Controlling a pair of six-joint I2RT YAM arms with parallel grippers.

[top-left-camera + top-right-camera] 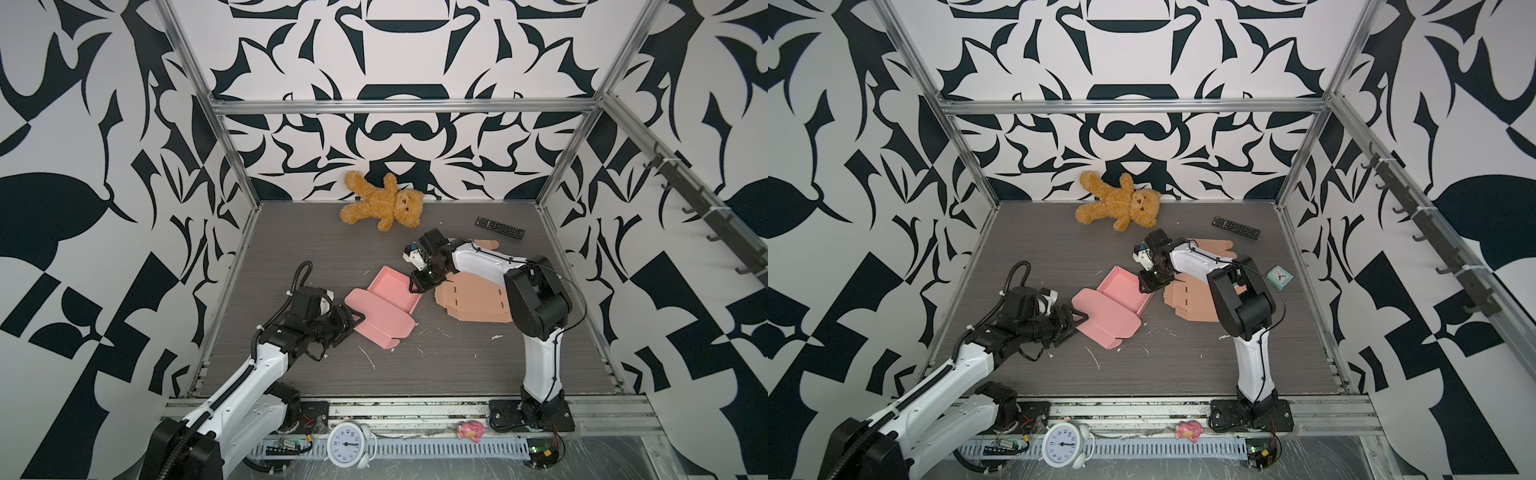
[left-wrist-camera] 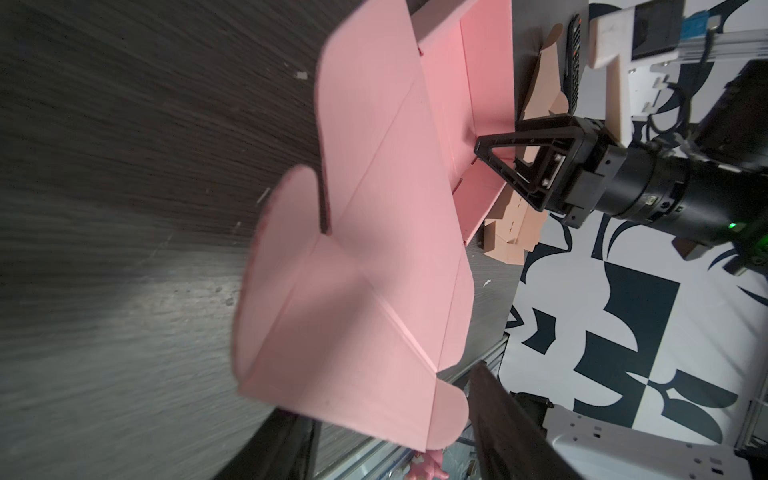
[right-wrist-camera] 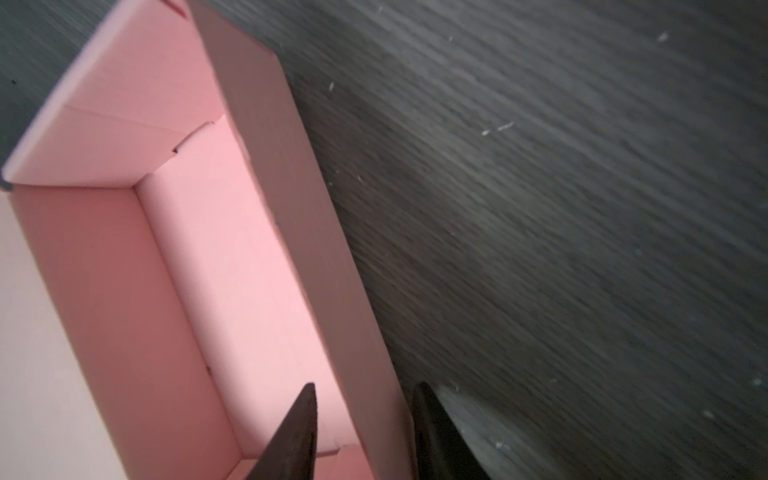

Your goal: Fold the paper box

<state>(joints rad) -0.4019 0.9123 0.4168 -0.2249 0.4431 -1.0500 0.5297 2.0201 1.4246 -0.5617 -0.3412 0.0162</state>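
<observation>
The paper box (image 1: 392,291) may slide when the spread left tool (image 1: 355,320) lifts the lid (image 1: 376,322), as the right tool (image 1: 417,289) straddles a wall (image 3: 316,249), grip unclear.

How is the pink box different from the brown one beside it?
The pink box has walls folded up; the brown box lies mostly flat. The right gripper straddles a pink box wall; no gripper holds the brown box. Both rest on the table.
</observation>
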